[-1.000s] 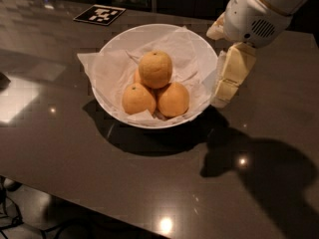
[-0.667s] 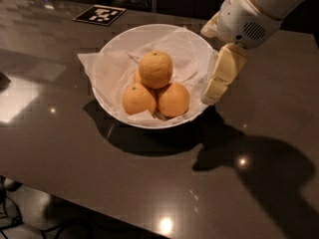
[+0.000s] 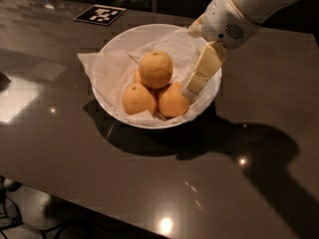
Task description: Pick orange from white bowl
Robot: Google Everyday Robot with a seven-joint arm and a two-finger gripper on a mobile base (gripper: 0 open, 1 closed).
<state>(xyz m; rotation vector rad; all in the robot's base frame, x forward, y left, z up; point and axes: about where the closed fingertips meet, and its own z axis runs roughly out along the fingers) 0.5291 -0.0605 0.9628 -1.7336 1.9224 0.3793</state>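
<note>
gripper [image 3: 191,87] at right rim of white bowl [image 3: 127,36], opening cannot tell, nothing visibly held | risk: bumping lower oranges [image 3: 172,101] topples orange [image 3: 155,69] (loose stack)

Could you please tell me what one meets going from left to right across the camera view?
Black-and-white marker tag → front-left orange → the orange, on top → front-right orange → gripper, above the right side of the white bowl holding the fruit.

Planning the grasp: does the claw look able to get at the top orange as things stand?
Probably yes: the claw hangs above the white bowl, close beside the orange, which sits uncovered on top.
</note>
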